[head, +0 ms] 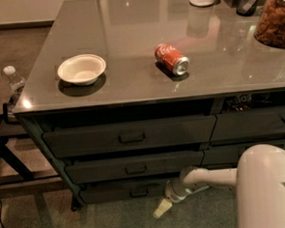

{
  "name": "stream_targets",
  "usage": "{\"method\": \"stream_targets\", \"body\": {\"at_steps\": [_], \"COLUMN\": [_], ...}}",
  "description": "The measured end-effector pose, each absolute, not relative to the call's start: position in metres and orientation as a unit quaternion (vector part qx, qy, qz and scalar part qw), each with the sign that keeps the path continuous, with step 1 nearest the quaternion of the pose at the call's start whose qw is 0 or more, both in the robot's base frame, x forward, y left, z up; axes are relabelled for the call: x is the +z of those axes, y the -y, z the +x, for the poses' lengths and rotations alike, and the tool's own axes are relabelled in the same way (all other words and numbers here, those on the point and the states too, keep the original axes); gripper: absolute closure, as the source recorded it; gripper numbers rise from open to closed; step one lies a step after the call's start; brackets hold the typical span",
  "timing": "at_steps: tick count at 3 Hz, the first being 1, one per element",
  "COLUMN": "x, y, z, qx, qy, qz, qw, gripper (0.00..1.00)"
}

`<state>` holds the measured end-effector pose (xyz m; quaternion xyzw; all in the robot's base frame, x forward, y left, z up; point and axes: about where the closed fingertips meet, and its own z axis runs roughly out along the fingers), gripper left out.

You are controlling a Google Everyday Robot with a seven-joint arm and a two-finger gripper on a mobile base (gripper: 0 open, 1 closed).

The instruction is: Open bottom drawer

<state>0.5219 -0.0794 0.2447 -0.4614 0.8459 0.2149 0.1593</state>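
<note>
The bottom drawer [119,191] is the slimmest dark front at the foot of the cabinet, just above the carpet, with a small dark loop handle [138,192]. It looks shut, flush with the fronts above. My gripper [161,209] is low in front of it, a little right of and below the handle, its cream tip pointing down-left toward the floor. It holds nothing that I can see. My white arm [211,177] reaches in from the lower right.
Above are a medium drawer [136,166] and a tall top drawer [129,135]. On the tabletop [127,20] sit a white bowl [81,69], a red soda can [171,59] on its side and a snack jar [275,18]. A water bottle [14,82] stands at left.
</note>
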Motion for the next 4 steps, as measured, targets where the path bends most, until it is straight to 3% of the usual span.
{"method": "stream_targets", "body": {"at_steps": [4], "x": [0.202], "y": [0.074], "z": [0.57], "qx": [0.168], "qy": [-0.846], "qz": [-0.467], "qw": [0.197], "gripper": [0.0]}}
